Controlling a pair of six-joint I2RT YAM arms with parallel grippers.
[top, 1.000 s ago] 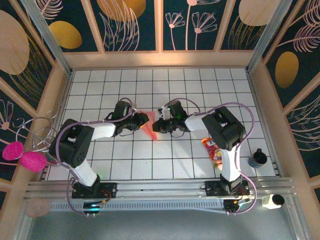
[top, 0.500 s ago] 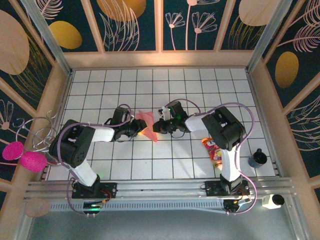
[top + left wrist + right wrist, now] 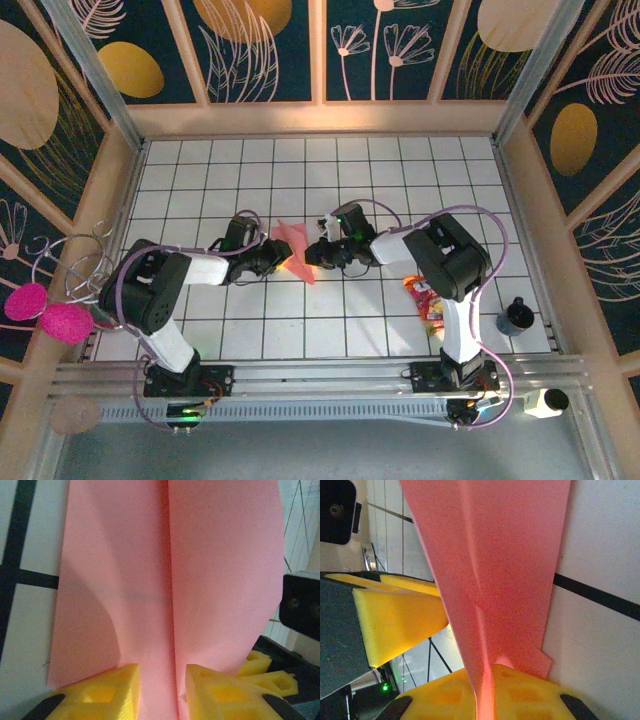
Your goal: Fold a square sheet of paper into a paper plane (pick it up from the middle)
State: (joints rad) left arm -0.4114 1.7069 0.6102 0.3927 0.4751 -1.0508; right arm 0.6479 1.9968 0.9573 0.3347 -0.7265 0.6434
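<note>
White tiled table (image 3: pixel 200 160), mid-area: both claws on folded paper plane (image 3: pixel 295 243). Left gripper (image 3: pixel 283 252) open around its crease; right gripper (image 3: pixel 310 254) clamped.

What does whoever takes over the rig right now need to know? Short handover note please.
Left gripper: jaws around the near end of the folded pink paper, centre crease running between the pads; a firm pinch is not clear.
Right gripper: at the opposite end, crease at its pads; grip unclear.
Paper sits mid-table between both grippers, part-folded with a centre crease.
Left to do: finish the folds into a plane.
Snack packet lies by the right arm, untouched.
</note>
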